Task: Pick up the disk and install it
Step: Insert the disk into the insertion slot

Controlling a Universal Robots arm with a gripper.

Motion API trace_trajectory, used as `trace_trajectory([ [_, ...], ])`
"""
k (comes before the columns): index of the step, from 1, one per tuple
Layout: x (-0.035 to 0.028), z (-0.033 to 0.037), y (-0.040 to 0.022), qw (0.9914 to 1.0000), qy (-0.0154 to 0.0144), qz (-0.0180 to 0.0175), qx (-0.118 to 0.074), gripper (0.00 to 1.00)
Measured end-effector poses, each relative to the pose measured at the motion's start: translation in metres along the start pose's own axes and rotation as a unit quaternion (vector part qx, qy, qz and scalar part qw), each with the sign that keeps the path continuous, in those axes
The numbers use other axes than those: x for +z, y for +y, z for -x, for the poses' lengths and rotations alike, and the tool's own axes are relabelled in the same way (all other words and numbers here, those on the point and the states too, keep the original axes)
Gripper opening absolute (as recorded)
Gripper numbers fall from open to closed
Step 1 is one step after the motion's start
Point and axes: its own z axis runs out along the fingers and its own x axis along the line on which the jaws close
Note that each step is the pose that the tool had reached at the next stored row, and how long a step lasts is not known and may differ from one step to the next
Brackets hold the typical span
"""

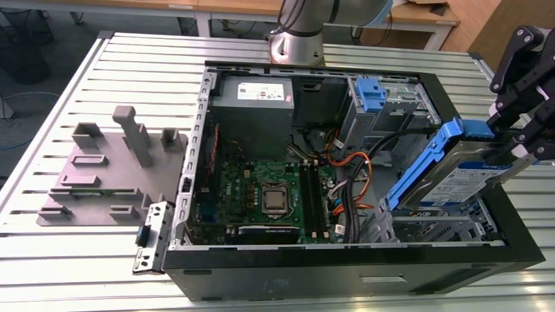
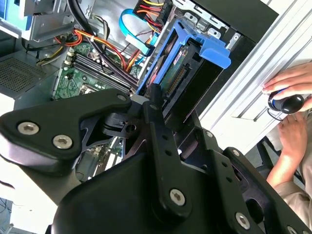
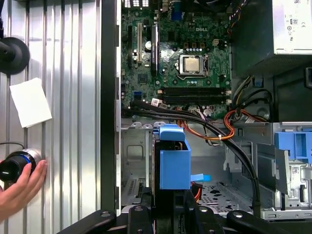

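Note:
The disk [image 1: 472,172], silver with a white-and-blue label and blue side rails, hangs tilted over the drive bay at the exterior view's right end of the open computer case [image 1: 347,263]. My gripper [image 1: 511,144] is shut on its upper end, at the case's edge. In the second wrist view the disk [image 2: 187,73] juts out past the black finger linkage [image 2: 156,126], its blue rail end uppermost. In the first wrist view the disk's blue rail [image 3: 174,163] points into the metal bay, just ahead of the gripper [image 3: 168,207].
Inside the case lie the motherboard [image 1: 260,188], a grey power-supply box [image 1: 260,94], cable bundles [image 1: 351,169] and a bare blue bracket [image 1: 368,97]. A grey fixture plate [image 1: 104,169] sits beside the case. A person's hand [image 3: 22,185] rests on the table near the case.

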Motion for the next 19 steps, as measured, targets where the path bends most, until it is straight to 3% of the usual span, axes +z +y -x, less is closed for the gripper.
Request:
trace_trajectory([
  [8, 0.0005, 0.0000, -0.0029, 0.99995, -0.0004, -0.0004, 0.010, 0.35],
  [19, 0.0027, -0.0001, -0.0001, 0.99996, -0.0004, -0.0008, 0.009, 0.35],
])
